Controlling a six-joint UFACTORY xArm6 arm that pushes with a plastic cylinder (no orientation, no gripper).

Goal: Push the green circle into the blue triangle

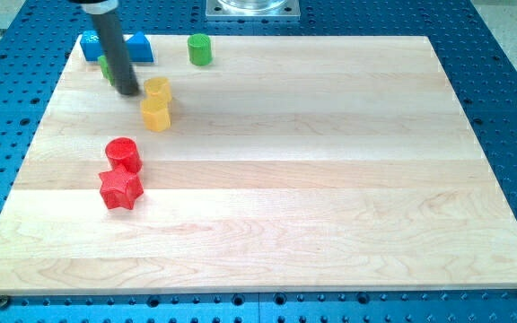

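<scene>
Just a pale wooden board (330,179) made of glued strips, sitting on a blue perforated metal table (510,81). There's a silver metal mount plate (252,9) past the tabletop's far edge. Even, soft lighting.

two blue blocks (91,45) (139,47), two green (200,49) (105,65), two yellow (157,89) (155,115), two red (123,153) (119,189)

Block and surface colours

Surface (330,161): pale wood with lengthwise grain bands. Green circle (200,49): bright green. Blue triangle (140,48): blue. Two yellow blocks (156,103): yellow. Red cylinder (123,153) and red star (119,189): red. Rod (115,45): dark grey.
</scene>
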